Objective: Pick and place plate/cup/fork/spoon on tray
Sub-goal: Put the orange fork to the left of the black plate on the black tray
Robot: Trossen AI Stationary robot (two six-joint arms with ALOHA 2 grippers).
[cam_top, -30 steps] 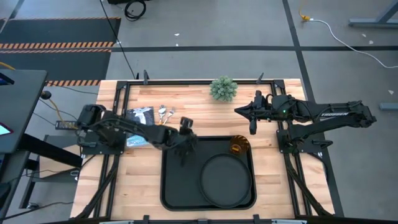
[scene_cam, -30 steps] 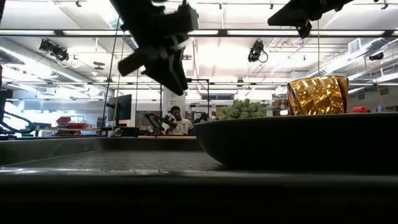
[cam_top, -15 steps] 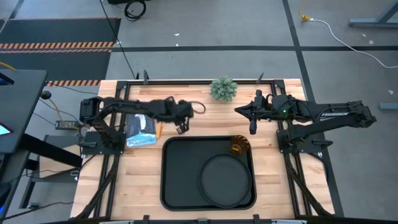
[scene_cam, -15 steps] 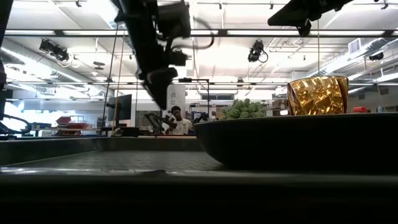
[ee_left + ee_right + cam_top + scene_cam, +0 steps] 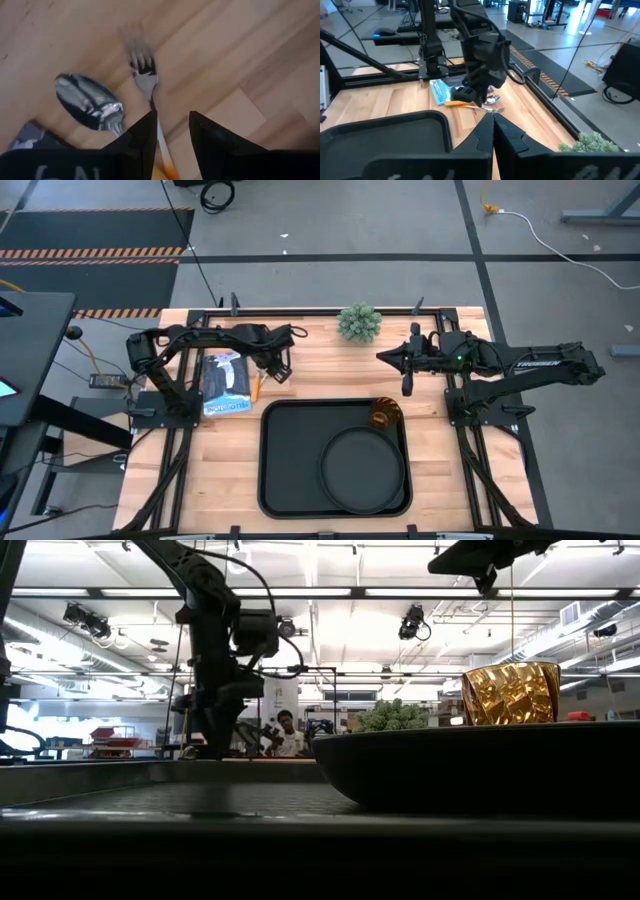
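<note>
- Fork (image 5: 145,75) and spoon (image 5: 92,102) are seen lying side by side on the wooden counter (image 5: 320,365), beyond the tray's far left corner, their orange handles running back toward a blue-and-white packet (image 5: 225,385).
- The left pincer (image 5: 172,132) is held low over the fork, its two dark fingers (image 5: 142,140) parted by a narrow gap with the fork's neck between them; nothing is clamped.
- The tray (image 5: 285,470) is seen near the counter's front edge, with the plate (image 5: 363,470) inside its right half.
- The cup (image 5: 384,414) is found standing in the tray's far right corner, just beyond the plate's rim.
- The right pincer (image 5: 403,370) is held in the air near the green plant (image 5: 359,322), its fingers pressed together and empty.
- A person (image 5: 288,735) is seated in the room behind.
</note>
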